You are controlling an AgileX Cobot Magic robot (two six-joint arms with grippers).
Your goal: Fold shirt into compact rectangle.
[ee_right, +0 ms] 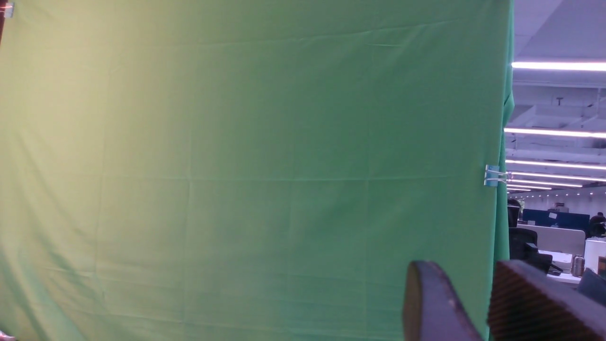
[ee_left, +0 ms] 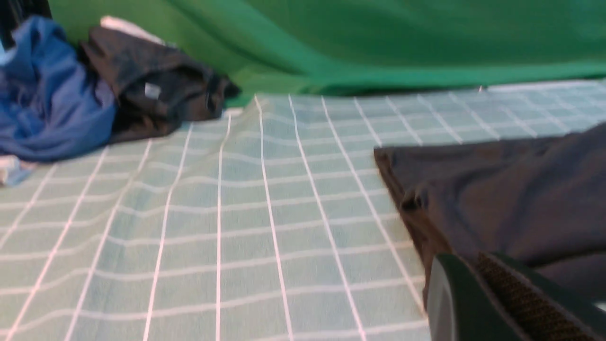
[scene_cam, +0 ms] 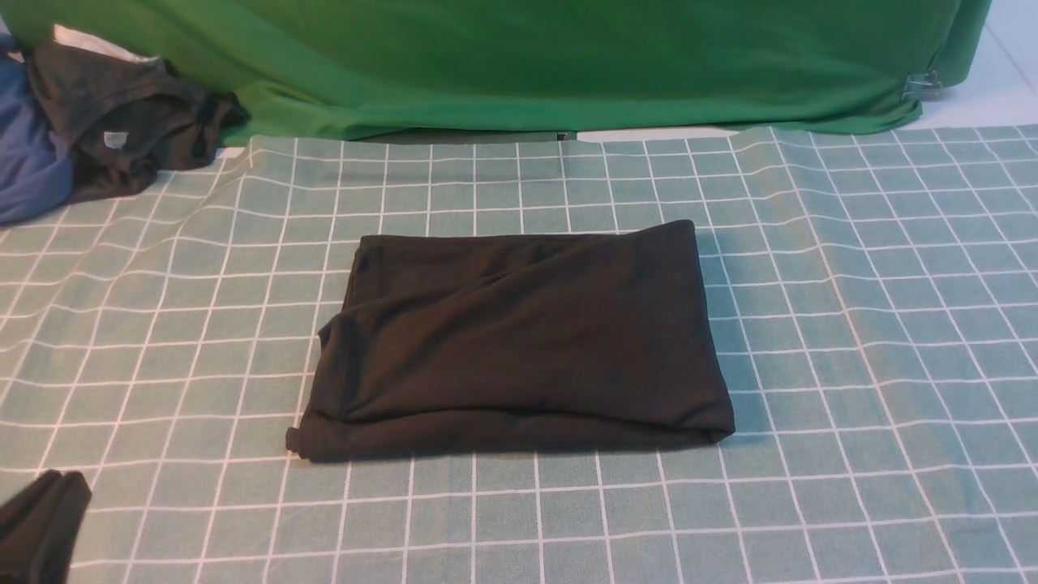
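The black shirt lies folded into a rough rectangle in the middle of the checked tablecloth, print and label hidden. Its left edge also shows in the left wrist view as dark shirt cloth. My left gripper sits low at the near left corner, apart from the shirt. In its wrist view the left gripper is shut with nothing between its fingers. My right gripper is out of the front view. It points up at the green cloth with a clear gap between its fingers, open and holding nothing.
A dark grey garment with a white tag and a blue garment are heaped at the far left. The big green cloth hangs along the back, held by a metal clip. The green-and-white checked tablecloth covers the table.
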